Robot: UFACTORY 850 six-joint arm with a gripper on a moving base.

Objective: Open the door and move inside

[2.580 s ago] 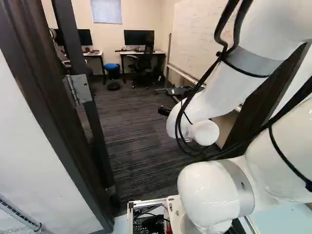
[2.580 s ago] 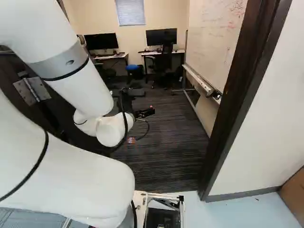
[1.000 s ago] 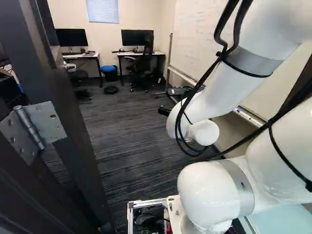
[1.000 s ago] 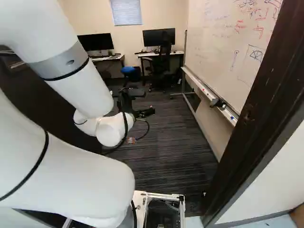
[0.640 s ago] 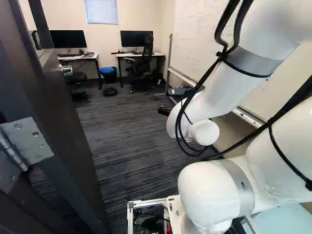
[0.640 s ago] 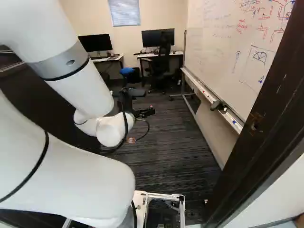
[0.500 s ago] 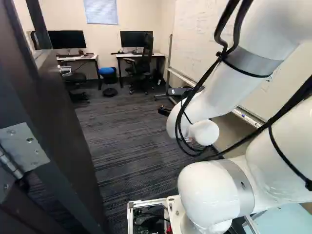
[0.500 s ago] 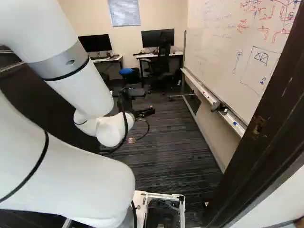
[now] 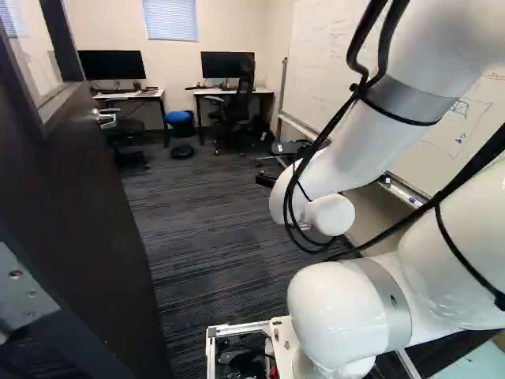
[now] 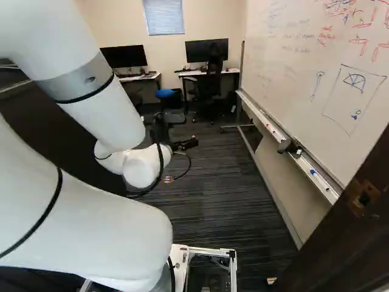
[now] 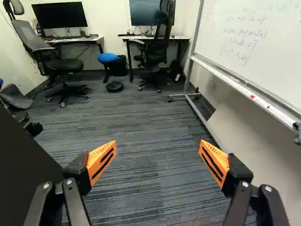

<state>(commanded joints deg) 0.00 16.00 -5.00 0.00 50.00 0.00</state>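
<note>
Door: is standing open at nine o'clock, left base view; that part looks done.
Gripper: is hanging wide open, holding nothing.
Arm: is poking into the room.
Base: is likely needing more rolling, past the doorpost at four o'clock, right base view.

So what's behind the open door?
Through the glass pane of the door, a pale wall shows, with what looks like a window blind. The door's solid part hides whatever stands lower behind it.
</note>
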